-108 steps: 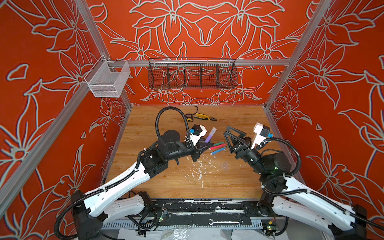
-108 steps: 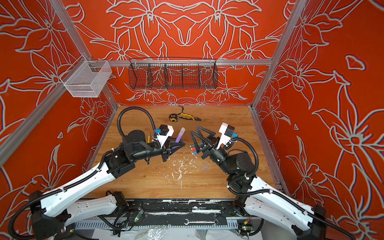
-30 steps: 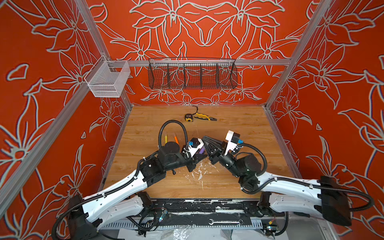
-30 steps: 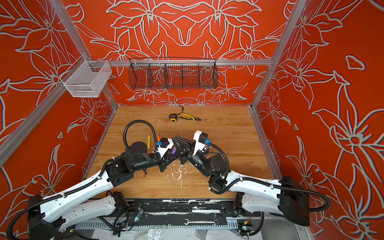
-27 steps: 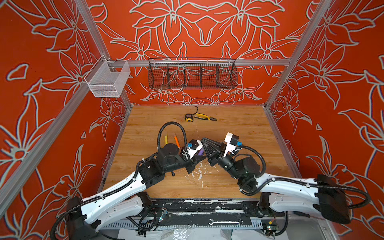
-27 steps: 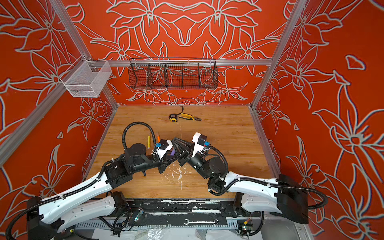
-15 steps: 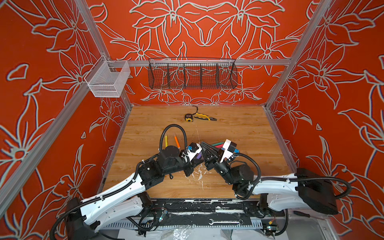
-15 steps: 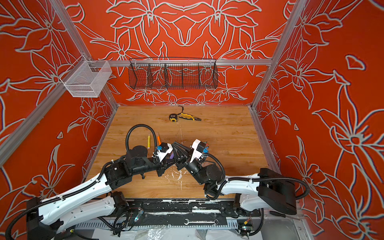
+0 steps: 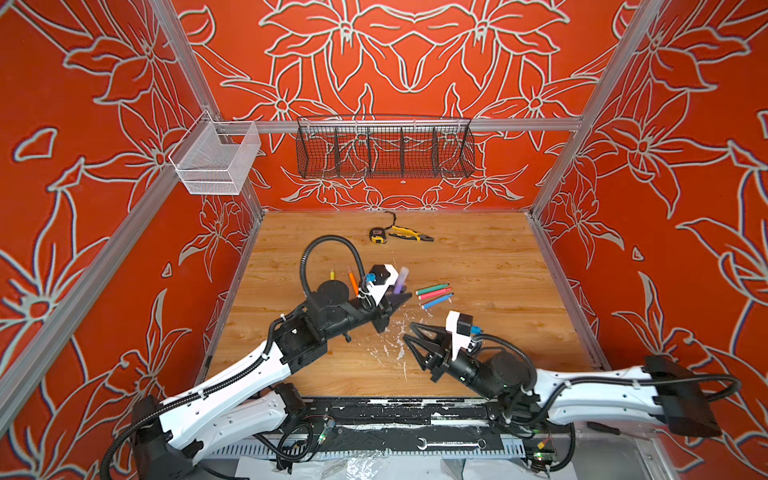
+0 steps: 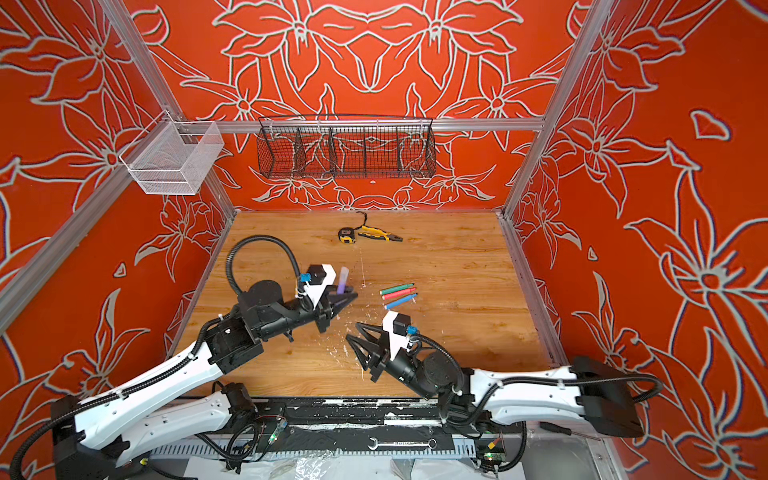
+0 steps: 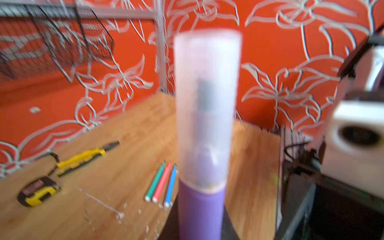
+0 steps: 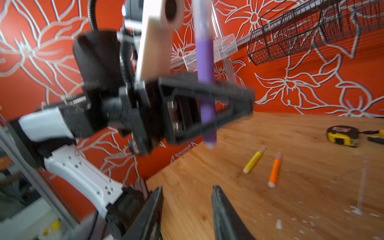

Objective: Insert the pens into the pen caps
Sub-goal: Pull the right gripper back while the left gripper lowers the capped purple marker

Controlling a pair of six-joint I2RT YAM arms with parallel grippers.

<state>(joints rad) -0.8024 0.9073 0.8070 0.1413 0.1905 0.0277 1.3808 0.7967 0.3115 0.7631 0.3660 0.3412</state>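
- One wrench [image 9: 451, 444] is lying on the black rail at the robot's base, nearest the camera.
- The right tool [image 9: 408, 332] is hanging over the near middle of the tabletop [image 9: 490, 257]. It is released: in the right wrist view its two jaws are standing apart with nothing between them. White flecks [image 9: 390, 345] are lying scattered beside it.
- Of six pens, one is held. The left tool [image 9: 397, 297] is grasping the purple pen [image 9: 400, 286] by its barrel, roughly upright, with the lower end clear of the wood.
- One cap [image 9: 403, 273] is sitting on that pen's upper end, covering the tip; it is the only cap I am making out clearly.
- Three pens are lying side by side just right of the left tool: the blue pen [image 9: 436, 300] nearest, the red pen [image 9: 434, 293] in the middle and the green pen [image 9: 432, 287] farthest.
- Two pens are lying near each other behind the left arm: the orange pen [image 9: 352, 280] and the yellow pen [image 9: 332, 274].
- One tape measure [image 9: 377, 236] and one pair of pliers [image 9: 409, 235] are lying just beside each other near the back edge.
- Two baskets are hanging on the walls: a white basket [image 9: 216, 162] at the left and a black basket [image 9: 384, 149] on the back wall.
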